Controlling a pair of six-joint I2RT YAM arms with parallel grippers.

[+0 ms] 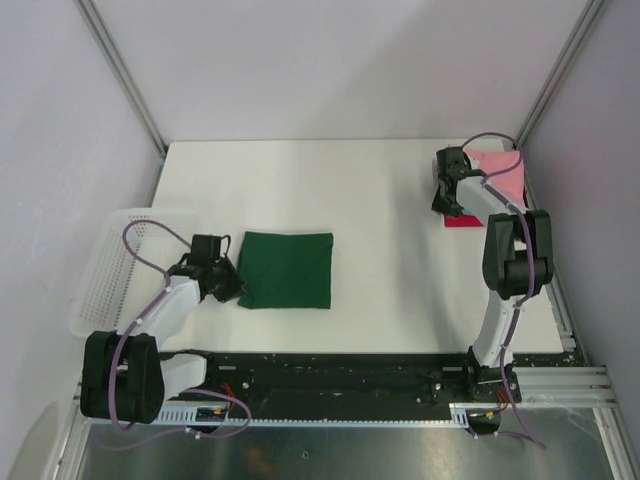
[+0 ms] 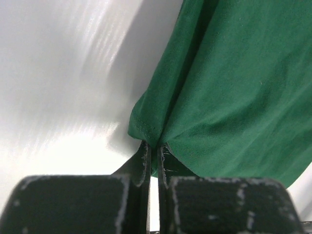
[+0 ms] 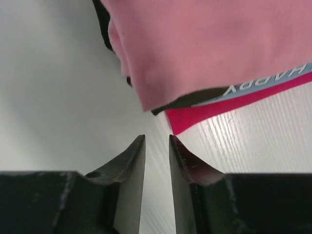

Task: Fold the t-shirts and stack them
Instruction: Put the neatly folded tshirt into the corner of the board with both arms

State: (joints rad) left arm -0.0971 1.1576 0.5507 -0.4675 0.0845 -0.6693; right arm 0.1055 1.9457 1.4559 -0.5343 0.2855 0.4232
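Basket (image 1: 105,270) flanks left tool (image 2: 155,148) pinching green shirt (image 2: 234,87); right tool (image 3: 157,141), spread, faces folded stack (image 3: 204,44).

Green tee (image 2: 234,87) is a soft matt knit, fine weave, with a stitched hem that puckers where it bunches. The pink tee (image 3: 204,44) is the same kind of matt jersey. The red tee (image 3: 229,109) under it looks flatter and smoother, with a slick blue printed strip (image 3: 263,85) on it, and the black tee (image 3: 101,19) is just dull dark cloth. The table (image 3: 253,141) is smooth white with a soft sheen, and up close there's a faint wood-grain texture. The basket (image 1: 110,270) is white plastic mesh. Left gripper (image 2: 154,148) and right gripper (image 3: 156,139) both look like matt black plastic, rough and scuffed white at the edges. The rails (image 1: 560,378) are bare silvery metal
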